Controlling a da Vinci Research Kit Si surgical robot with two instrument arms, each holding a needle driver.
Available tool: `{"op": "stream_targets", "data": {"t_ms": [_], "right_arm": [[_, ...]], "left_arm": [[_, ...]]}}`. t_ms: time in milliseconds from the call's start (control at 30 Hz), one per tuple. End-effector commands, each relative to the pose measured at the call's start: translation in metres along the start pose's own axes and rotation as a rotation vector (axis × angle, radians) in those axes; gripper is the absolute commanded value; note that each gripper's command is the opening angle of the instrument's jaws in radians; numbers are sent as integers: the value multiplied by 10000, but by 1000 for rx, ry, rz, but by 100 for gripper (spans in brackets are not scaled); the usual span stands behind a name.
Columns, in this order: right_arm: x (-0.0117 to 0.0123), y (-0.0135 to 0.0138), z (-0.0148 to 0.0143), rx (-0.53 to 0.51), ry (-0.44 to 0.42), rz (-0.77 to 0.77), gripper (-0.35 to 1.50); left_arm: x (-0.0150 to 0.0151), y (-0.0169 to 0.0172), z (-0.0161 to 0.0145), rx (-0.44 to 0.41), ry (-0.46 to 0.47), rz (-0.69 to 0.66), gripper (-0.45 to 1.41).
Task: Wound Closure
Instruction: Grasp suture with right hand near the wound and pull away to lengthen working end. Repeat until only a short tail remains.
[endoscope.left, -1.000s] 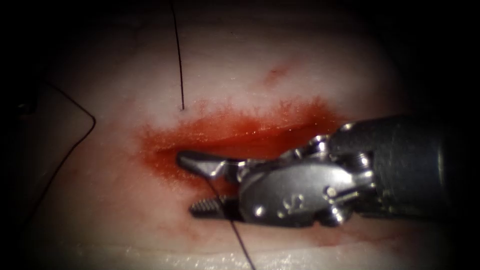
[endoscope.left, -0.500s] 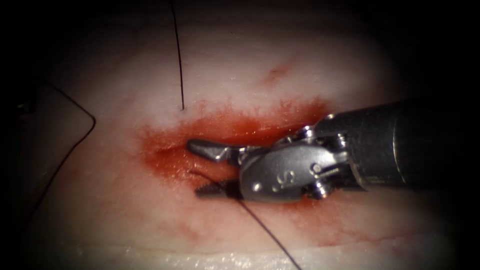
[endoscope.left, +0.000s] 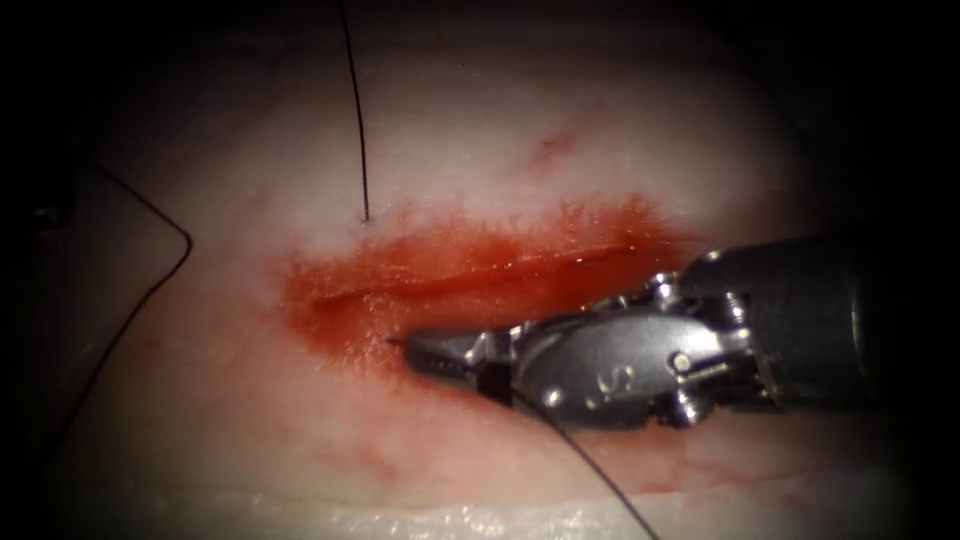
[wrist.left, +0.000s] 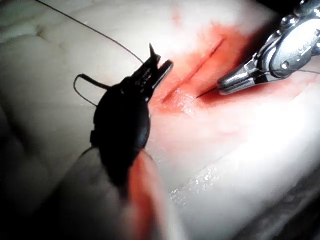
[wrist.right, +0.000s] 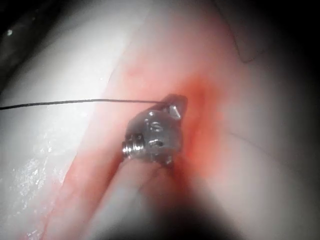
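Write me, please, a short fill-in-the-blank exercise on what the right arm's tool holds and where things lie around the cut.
1. The right arm's tool has its jaws ____ on the thread.
2. In the endoscope view, the thread in those jaws comes out of the tissue just ____ the cut.
3. A strand of thread enters the tissue ____ the cut.

Missing words: shut; below; above.

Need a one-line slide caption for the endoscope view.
Right tool, jaws shut on the thread near where it leaves the tissue, just below the cut; thread trails away.
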Motion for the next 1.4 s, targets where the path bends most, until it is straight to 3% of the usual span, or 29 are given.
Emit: {"op": "stream_targets", "data": {"t_ms": [33, 300, 533, 833, 933, 967, 1000, 1067, 1100, 1233, 1400], "right_arm": [[2, -9, -6, 1, -3, -1, -35], [36, -47, -58, 10, 1, -9, -35], [91, -92, -93, 42, -5, -17, -35], [161, -127, -107, 68, 41, -40, -35], [169, -127, -102, 70, 56, -49, -35], [169, -126, -100, 58, 60, -47, 2], [167, -125, -99, 44, 66, -45, 52], [162, -121, -94, 9, 77, -39, 119], [158, -118, -92, 0, 79, -38, 133], [132, -101, -83, 24, 96, -34, 146], [82, -60, -69, 55, 159, -29, 145]], "left_arm": [[-6, -1, 6, -1, 1, -1, -45], [-7, -2, 7, 0, 1, 0, -45], [-7, -1, 7, 1, 1, 1, -45], [-7, -1, 8, -1, 2, 1, -45], [-7, -1, 8, -1, 2, 1, -45], [-7, 0, 8, -1, 2, 1, -45], [-7, 0, 7, -1, 2, 1, -45], [-7, 0, 7, -1, 2, 1, -45], [-7, 0, 7, -1, 2, 1, -45], [-7, 0, 8, -1, 2, 1, -45], [-7, 0, 8, -4, 3, 1, -45]]}}
